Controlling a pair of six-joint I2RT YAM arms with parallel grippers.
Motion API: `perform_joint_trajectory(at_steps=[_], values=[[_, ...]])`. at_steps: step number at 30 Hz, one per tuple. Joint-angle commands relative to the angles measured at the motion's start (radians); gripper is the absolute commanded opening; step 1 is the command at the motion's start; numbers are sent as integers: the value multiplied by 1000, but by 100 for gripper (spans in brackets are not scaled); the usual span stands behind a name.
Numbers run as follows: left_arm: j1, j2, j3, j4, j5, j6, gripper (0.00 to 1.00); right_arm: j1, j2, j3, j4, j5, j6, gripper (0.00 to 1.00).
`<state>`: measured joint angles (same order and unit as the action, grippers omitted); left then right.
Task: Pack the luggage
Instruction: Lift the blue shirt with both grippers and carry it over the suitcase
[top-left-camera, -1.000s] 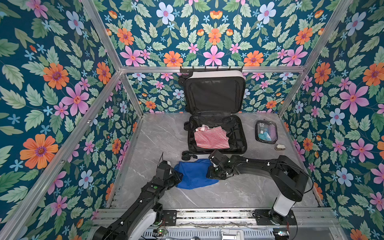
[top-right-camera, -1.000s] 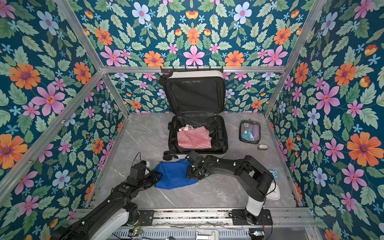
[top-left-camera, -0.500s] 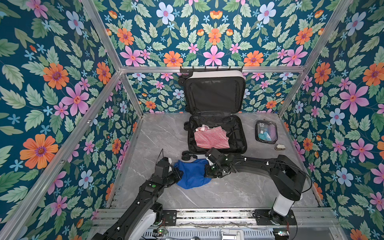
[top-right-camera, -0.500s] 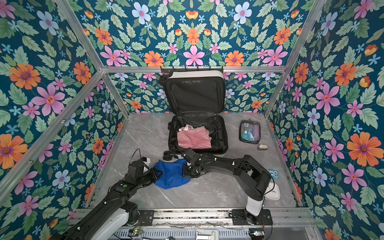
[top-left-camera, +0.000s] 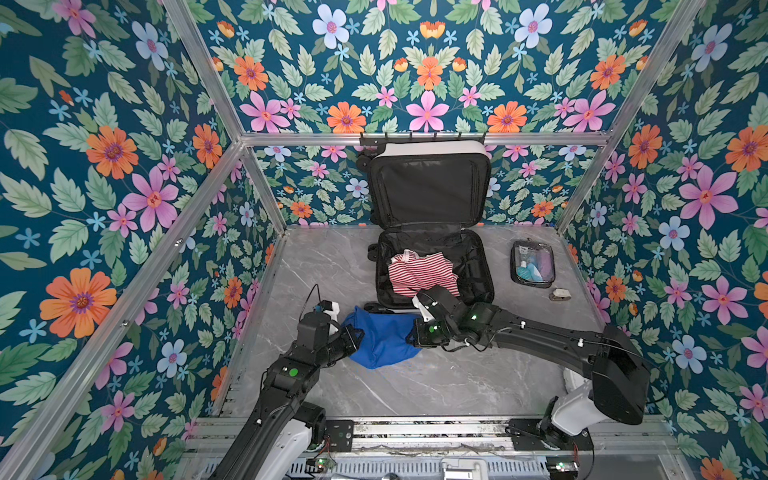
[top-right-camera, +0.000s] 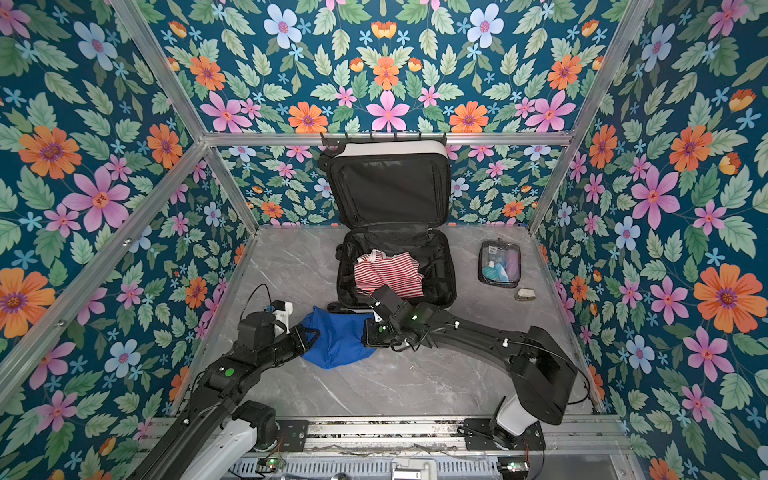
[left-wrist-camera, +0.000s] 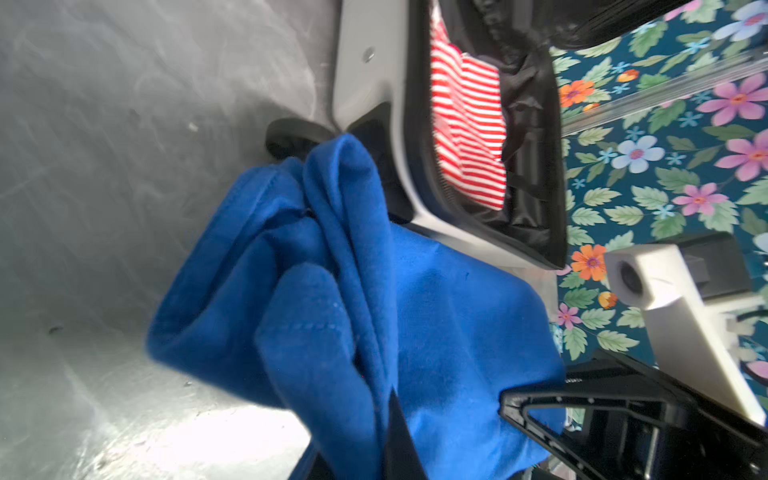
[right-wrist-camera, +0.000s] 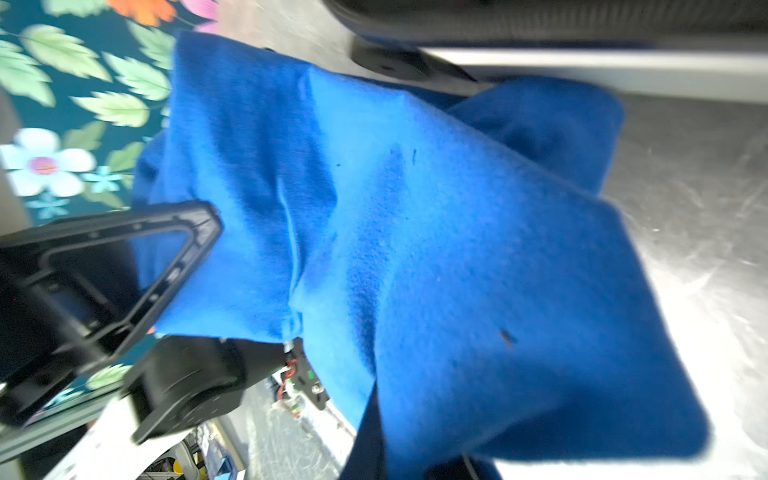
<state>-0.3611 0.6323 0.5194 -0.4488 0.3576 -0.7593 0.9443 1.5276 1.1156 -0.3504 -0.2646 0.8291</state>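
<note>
Now that the left hand (top-left-camera: 354, 333) and right hand (top-left-camera: 412, 336) each newly pinch an edge of the blue garment (top-left-camera: 382, 343), it bunches up, seemingly ready for the luggage (top-left-camera: 478, 269).

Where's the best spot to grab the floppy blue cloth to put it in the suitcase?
Probably by its two opposite ends, one gripper from each side. The blue cloth is soft and bunched, so a single pinch would let it droop. The left gripper is shut on its left end and the right gripper on its right end, in front of the open luggage.
</note>
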Motion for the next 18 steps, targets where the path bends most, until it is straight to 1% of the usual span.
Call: perform_joint_trajectory(at_steps=[1, 5, 9, 11, 18], values=[[1, 2, 56, -21, 26, 14, 0, 2, -55, 13, -23, 25, -16, 0], [1, 48, 131, 8, 65, -3, 0, 2, -114, 56, -64, 54, -30, 0], [-1, 115, 209, 73, 103, -17, 0, 0, -140, 124, -120, 90, -66, 0], [-1, 158, 255, 98, 104, -12, 0, -11, -145, 160, -149, 104, -89, 0], [-2, 329, 407, 232, 121, 6, 0, -131, -175, 228, -183, 56, -136, 0]])
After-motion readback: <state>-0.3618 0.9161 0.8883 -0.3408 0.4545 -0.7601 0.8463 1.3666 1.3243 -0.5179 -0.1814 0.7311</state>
